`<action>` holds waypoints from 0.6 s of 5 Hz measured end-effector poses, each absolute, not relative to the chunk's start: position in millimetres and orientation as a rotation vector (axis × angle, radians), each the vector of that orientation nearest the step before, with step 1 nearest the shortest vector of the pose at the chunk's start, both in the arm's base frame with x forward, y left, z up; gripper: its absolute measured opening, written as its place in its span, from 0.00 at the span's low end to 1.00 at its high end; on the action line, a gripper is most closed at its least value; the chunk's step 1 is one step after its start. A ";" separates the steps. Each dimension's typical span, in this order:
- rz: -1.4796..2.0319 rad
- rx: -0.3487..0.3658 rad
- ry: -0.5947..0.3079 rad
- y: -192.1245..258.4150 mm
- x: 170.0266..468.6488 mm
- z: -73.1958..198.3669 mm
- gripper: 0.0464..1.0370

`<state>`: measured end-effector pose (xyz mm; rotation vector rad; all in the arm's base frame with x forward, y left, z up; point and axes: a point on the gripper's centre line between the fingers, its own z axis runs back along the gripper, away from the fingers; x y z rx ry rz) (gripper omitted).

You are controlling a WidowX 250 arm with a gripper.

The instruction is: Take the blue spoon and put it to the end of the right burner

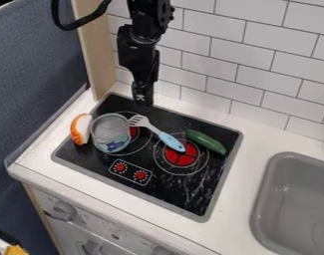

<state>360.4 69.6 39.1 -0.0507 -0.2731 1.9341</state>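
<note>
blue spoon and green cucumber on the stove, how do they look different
The blue spoon has a light-blue handle and grey slotted head; the cucumber is dark green. The spoon is slender, the cucumber thicker. The spoon's handle end overlaps the red centre of the right burner; the cucumber lies nearer its outer edge. Both lie slanting on the black cooktop.

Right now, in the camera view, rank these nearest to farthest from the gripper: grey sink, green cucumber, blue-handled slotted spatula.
1. Blue-handled slotted spatula, head toward the gripper, handle over the right burner.
2. Green cucumber, beside that burner.
3. Grey sink, at the picture's right.
</note>
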 end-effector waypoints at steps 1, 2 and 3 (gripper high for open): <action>1.932 -0.017 -0.243 69.2 357.2 24.8 0.96; 1.897 0.031 -0.220 68.6 354.0 9.4 0.96; 1.819 0.092 -0.249 59.7 358.0 -6.2 0.96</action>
